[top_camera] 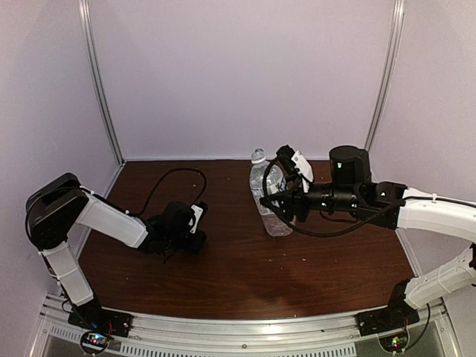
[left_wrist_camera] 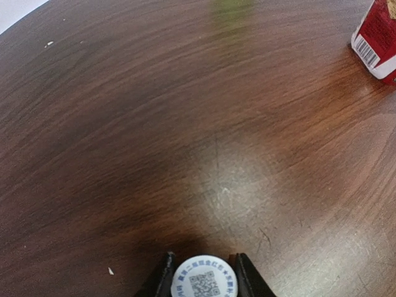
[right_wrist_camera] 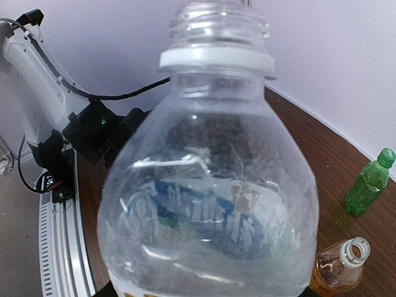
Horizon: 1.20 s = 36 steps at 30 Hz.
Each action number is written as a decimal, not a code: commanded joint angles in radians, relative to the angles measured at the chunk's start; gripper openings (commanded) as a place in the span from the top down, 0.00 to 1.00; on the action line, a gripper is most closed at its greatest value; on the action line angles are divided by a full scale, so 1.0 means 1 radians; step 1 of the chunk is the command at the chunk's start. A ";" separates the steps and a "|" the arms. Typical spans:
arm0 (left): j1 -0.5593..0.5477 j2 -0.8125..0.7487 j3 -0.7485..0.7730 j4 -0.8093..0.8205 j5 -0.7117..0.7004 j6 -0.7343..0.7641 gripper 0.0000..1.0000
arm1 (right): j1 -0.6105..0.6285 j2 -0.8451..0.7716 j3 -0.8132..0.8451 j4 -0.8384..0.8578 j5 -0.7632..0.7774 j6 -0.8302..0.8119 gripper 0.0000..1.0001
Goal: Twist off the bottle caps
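Top cam overhead; L wrist low over table (left_wrist_camera: 185, 124); R wrist tight on bottle (right_wrist_camera: 210, 204).

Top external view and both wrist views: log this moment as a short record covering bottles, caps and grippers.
clear water bottle: upright, neck threads bare, no cap on
right gripper: closed around that bottle's body
left gripper: holding a white cap between its fingers
amber bottle: neck open, cap off
green bottle: green cap on
caps left to unscrew: one, the green
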<state>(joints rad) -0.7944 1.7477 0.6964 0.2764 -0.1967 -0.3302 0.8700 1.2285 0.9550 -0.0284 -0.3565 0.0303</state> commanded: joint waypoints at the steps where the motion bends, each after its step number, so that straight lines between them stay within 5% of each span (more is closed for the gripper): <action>1: 0.009 0.016 0.030 0.036 0.017 0.013 0.62 | -0.006 -0.025 -0.012 0.026 0.020 0.008 0.45; 7: 0.009 -0.005 0.038 -0.006 0.015 0.013 0.34 | -0.006 -0.033 -0.020 0.026 0.022 0.010 0.44; 11: 0.009 -0.069 0.027 -0.025 0.020 0.010 0.24 | -0.006 -0.047 -0.042 0.025 0.031 0.012 0.44; 18: 0.009 -0.283 0.037 -0.096 0.126 0.034 0.14 | -0.008 -0.083 -0.094 0.025 -0.014 -0.010 0.43; 25: 0.009 -0.489 0.097 -0.121 0.463 0.050 0.06 | -0.009 -0.084 -0.131 0.046 -0.107 -0.039 0.41; 36: -0.011 -0.485 0.306 -0.152 0.854 0.039 0.07 | -0.008 -0.025 -0.125 0.091 -0.311 -0.061 0.40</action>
<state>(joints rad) -0.7940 1.2518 0.9443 0.1101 0.4812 -0.2962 0.8661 1.1790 0.8200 0.0227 -0.5583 -0.0147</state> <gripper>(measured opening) 0.934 0.605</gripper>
